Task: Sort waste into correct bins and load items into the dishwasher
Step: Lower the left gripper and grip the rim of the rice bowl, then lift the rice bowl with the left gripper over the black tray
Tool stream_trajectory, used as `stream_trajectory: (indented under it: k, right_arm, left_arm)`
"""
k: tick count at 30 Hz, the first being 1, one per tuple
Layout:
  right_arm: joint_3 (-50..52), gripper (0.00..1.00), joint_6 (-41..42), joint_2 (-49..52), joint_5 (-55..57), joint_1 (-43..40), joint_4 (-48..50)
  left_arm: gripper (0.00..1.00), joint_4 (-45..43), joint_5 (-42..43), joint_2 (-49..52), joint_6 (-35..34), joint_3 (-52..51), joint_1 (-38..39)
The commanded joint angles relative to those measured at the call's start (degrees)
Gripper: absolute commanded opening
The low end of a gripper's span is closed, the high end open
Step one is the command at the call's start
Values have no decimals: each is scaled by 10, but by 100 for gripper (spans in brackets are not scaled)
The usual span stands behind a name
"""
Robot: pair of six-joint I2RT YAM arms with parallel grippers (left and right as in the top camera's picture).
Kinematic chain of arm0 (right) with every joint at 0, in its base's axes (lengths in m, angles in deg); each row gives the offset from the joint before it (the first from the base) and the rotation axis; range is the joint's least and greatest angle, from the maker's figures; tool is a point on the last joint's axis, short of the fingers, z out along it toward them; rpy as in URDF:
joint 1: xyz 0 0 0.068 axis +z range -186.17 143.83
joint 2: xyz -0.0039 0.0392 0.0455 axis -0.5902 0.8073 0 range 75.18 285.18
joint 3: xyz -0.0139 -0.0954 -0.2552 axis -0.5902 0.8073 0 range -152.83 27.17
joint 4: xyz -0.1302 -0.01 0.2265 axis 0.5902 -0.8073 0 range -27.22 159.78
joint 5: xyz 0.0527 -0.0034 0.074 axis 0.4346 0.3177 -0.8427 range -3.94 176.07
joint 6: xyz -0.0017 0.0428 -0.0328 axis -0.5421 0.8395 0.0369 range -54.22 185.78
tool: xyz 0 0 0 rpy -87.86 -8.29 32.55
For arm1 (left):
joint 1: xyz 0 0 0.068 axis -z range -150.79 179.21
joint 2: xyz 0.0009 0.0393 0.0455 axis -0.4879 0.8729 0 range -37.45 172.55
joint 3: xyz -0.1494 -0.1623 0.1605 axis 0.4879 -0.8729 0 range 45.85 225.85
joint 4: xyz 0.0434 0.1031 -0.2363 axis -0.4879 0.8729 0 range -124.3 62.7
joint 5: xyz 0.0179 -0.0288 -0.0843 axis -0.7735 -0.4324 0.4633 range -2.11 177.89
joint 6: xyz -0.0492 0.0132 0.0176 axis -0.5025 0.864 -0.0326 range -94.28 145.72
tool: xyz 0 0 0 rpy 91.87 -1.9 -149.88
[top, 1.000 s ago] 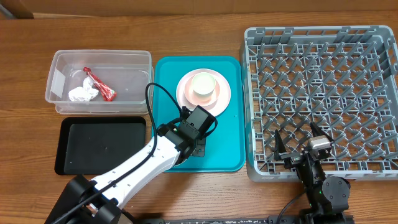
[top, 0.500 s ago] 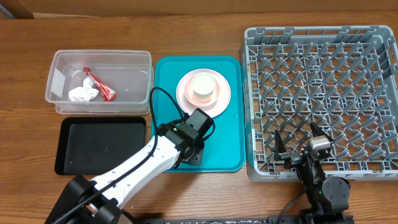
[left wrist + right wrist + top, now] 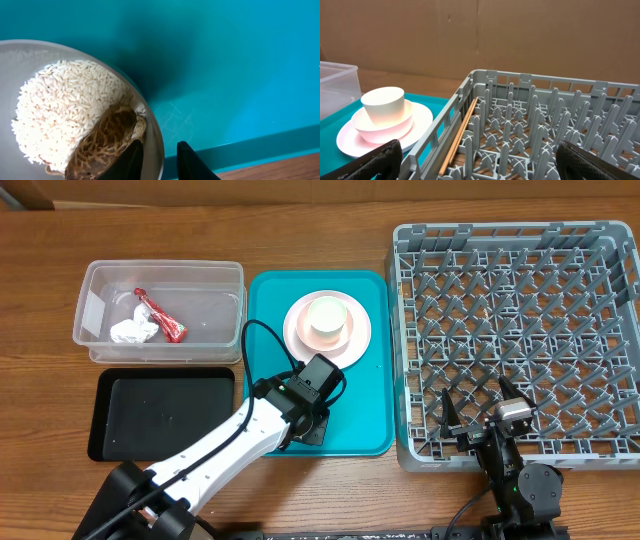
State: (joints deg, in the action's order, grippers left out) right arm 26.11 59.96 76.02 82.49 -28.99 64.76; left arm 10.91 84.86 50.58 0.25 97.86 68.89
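Two thin black fingers of the left gripper (image 3: 159, 146) sit one on each side of the rim of a small round grey-white dish (image 3: 75, 50). The dish rests on the flat teal plastic tray (image 3: 365, 430). The fingers are only a little way apart, and it is not clear if they squeeze the rim or just stand beside it. The dish holds a heap of white rice grains (image 3: 60, 110) and a brown bumpy lump (image 3: 107, 147) right by the inner finger.

The job now looks like lifting this dish to tip the food out. To do it well, the fingers should close firmly on the rim and lift the dish flat, because a tilt would spill rice on the tray. The shallow black rectangular tray (image 3: 165, 415) looks like the place for the food. The clear plastic tub (image 3: 200, 290) already has the red snack wrapper (image 3: 165, 320) and the crumpled white tissue (image 3: 132, 332).

The right gripper (image 3: 477, 145) is wide open with nothing in it, low over the near edge of the big grey plastic dish rack (image 3: 520, 330). The pale pink round plate (image 3: 293, 330), with a white cup (image 3: 327, 318) on top, sits on the teal tray.

From above, the left arm hides the dish. Up close, the dish is cut off at the left and bottom, and the brown lump — shell, crust or crumbs — is hard to make out.
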Motion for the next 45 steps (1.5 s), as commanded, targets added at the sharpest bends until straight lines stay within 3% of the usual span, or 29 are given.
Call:
stream_trajectory:
  k: [1,6,15,26,35,45]
  right_arm:
    - [6,100,0,-7,5,3,4]
    - [6,100,0,-7,5,3,4]
    - [6,100,0,-7,5,3,4]
    - [6,100,0,-7,5,3,4]
    - [6,100,0,-7,5,3,4]
    - [6,100,0,-7,5,3,4]
  left_arm:
    - [25,-5,12,22,11,10,1]
    - [20,-7,16,31,11,10,0]
    - [4,-6,16,31,10,10,0]
    - [4,13,16,30,11,38,0]
    - [4,70,5,28,15,141,-3]
    - [4,153,42,15,32,214,-94]
